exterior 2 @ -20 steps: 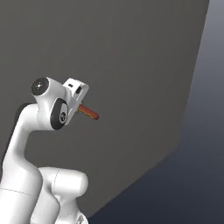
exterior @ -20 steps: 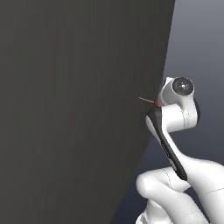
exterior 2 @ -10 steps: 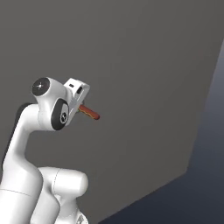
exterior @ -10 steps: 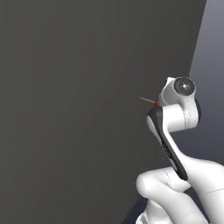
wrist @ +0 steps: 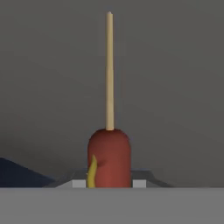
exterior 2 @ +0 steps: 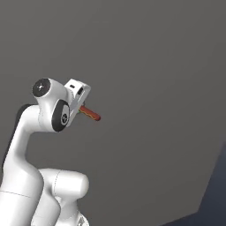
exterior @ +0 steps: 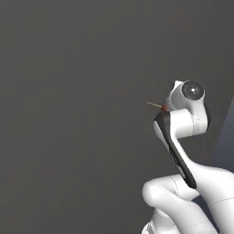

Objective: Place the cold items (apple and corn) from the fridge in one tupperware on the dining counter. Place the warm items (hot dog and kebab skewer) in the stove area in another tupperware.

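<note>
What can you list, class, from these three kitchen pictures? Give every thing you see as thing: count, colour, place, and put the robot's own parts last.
hot dog: one, red-brown with a yellow streak on its side, held in the hand and sticking out past it; also seen in the right base view.
stick: one, pale tan, running out of the hot dog's far end, away from the hand.
dark panel: one, flat dark grey, close ahead of the robot; what it belongs to cannot be told.
arm: one, white with dark joints, folded up in front of the panel.
hand: one, white, shut on the hot dog.
</note>
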